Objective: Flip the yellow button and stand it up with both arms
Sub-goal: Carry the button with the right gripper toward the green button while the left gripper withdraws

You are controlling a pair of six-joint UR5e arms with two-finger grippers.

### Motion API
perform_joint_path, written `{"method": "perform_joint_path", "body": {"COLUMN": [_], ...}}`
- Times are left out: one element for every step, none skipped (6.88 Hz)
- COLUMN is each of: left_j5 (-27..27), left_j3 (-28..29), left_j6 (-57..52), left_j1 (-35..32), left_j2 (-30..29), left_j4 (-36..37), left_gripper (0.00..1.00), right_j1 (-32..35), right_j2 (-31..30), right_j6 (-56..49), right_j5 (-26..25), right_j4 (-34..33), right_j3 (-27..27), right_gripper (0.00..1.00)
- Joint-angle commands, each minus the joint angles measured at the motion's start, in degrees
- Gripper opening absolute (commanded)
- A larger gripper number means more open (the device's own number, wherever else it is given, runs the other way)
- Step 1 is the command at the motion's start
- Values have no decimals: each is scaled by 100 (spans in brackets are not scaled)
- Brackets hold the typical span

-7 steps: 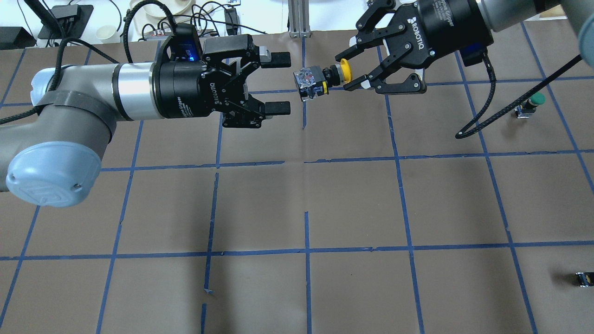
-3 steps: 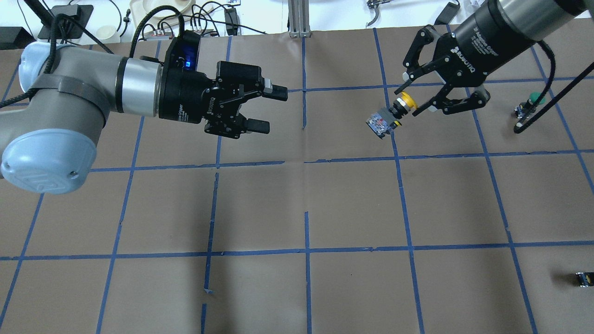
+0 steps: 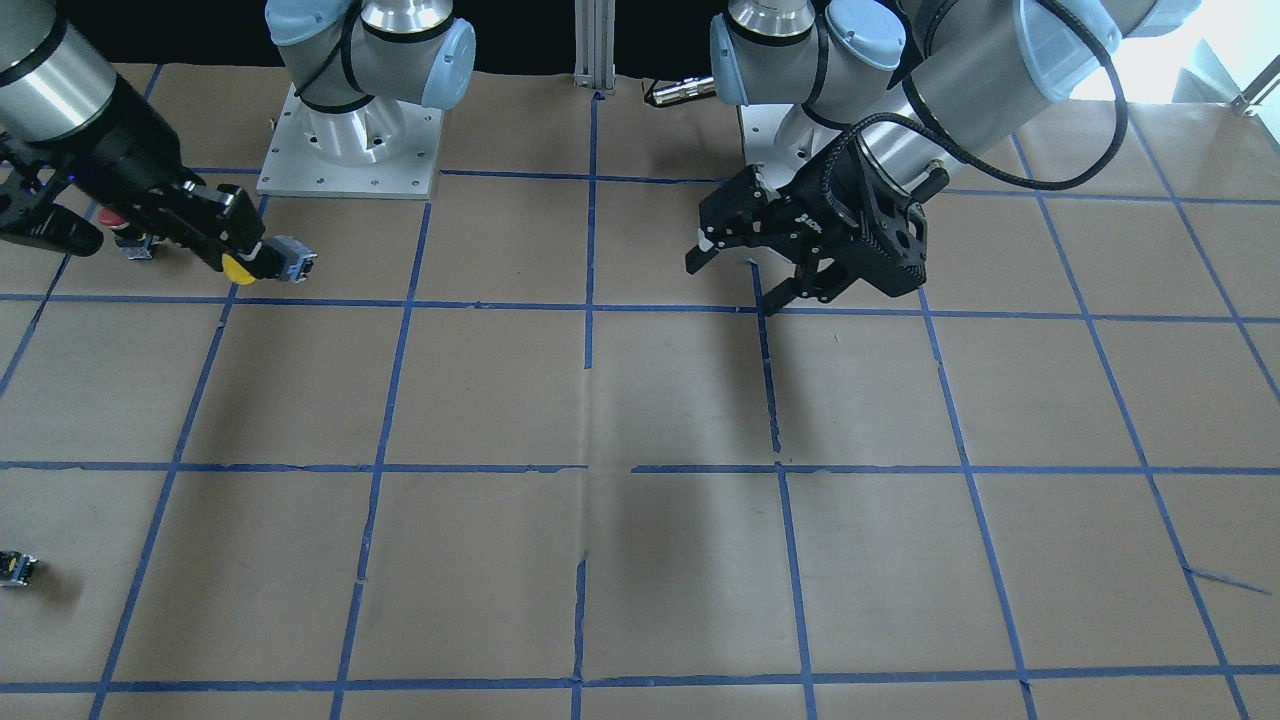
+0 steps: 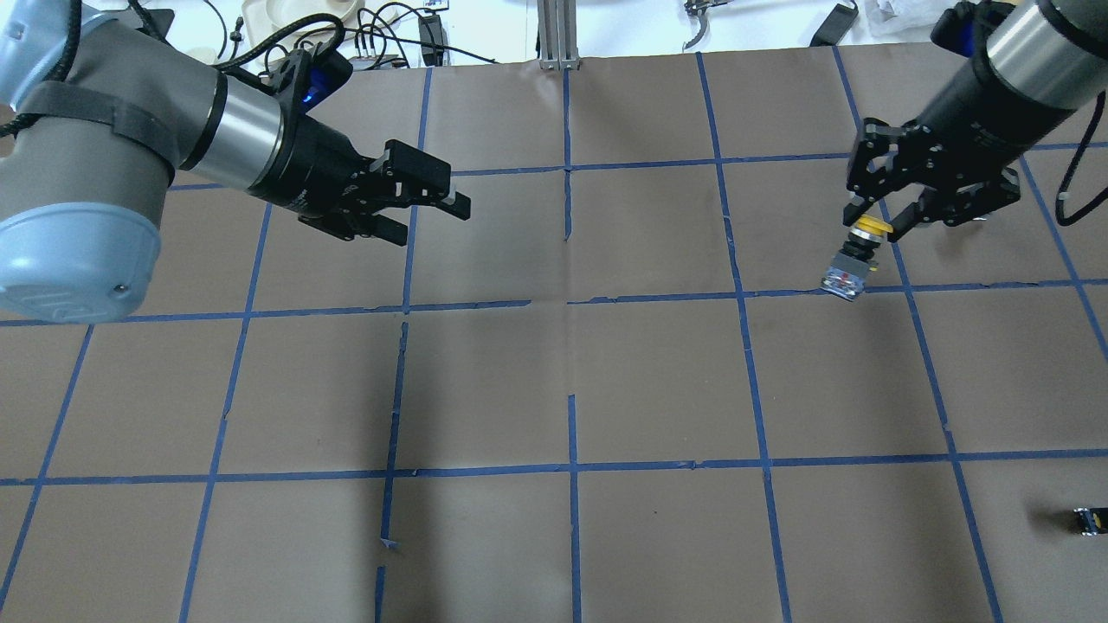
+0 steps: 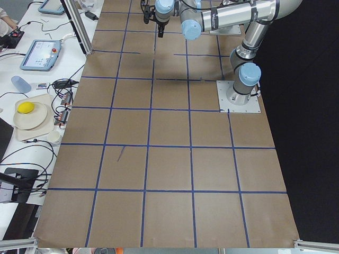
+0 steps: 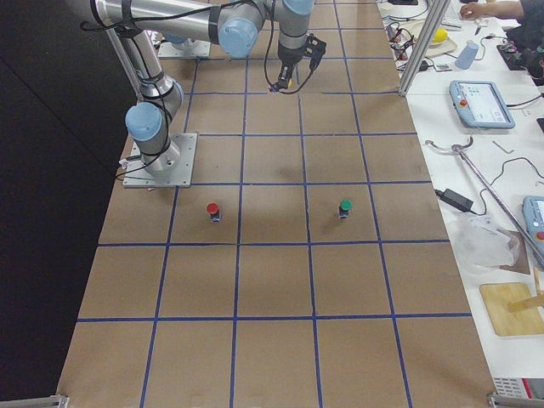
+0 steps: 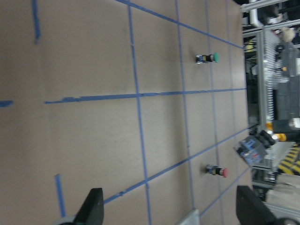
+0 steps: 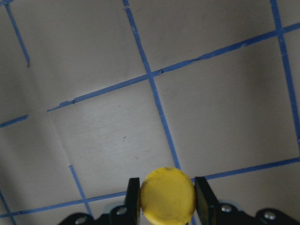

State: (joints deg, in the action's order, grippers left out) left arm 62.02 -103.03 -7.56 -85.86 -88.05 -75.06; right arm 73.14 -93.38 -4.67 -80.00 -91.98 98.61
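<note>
The right tool (image 4: 870, 227) is gripping the yellow button (image 4: 853, 260) by its round cap, its two fingers (image 8: 202, 197) closing in on either side of the cap, as the right wrist view is showing. The button's grey-black body is hanging out below the fingertips, tilting down and toward the robot, over a crossing of blue tape lines (image 4: 905, 285) on the right part of the tabletop (image 4: 658, 381). The body is hanging well clear of the paper.

The left tool (image 4: 437, 223) is hovering well apart from the button, over the left part of the tabletop. Its fingers are standing spread with a clear gap between them, and they are gripping nothing — the left wrist view is showing only bare paper and tape between the two tips.

Farther out, a green-capped button (image 6: 345, 206) and a red-capped button (image 6: 212, 210) are standing upright on the tabletop with a row of squares between them. The red-capped button's body is showing at the top view's right edge, far from both tools.
</note>
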Motion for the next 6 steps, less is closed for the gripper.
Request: {"method": "perform_joint_path", "body": {"left_j5": [1861,2597,2961,2991,3044,3375], "left_j3": [666,1096,1466,1496,1488,1592], "left_j6": [-149,-149,-141,-115,-71,-62], "left_j1": [-18,-18,-18,-70,-106,-202], "left_j2": [-89,-220,-308,-257,-152,-169], "left_j4": [-601,-1180,-1578,-1608,-1617,-1652], "left_gripper": [100,100,100,100,100,100], "right_j1": [-938,-1290,-1728,-2176,-2320,-2478], "right_j2": [-13,-5,22,48,48,74], "right_j6": [-2536,-3270,-3860,-4745,-5259,-5533], "right_j5": [-183,-157,-34,193,500,607], "right_j4": [-1770,-2188,-2497,-3187,-3699,-3982], "right_j3": [954,1211,1535,1930,2247,2451], "right_gripper": [21,21,20,20,20,20]}}
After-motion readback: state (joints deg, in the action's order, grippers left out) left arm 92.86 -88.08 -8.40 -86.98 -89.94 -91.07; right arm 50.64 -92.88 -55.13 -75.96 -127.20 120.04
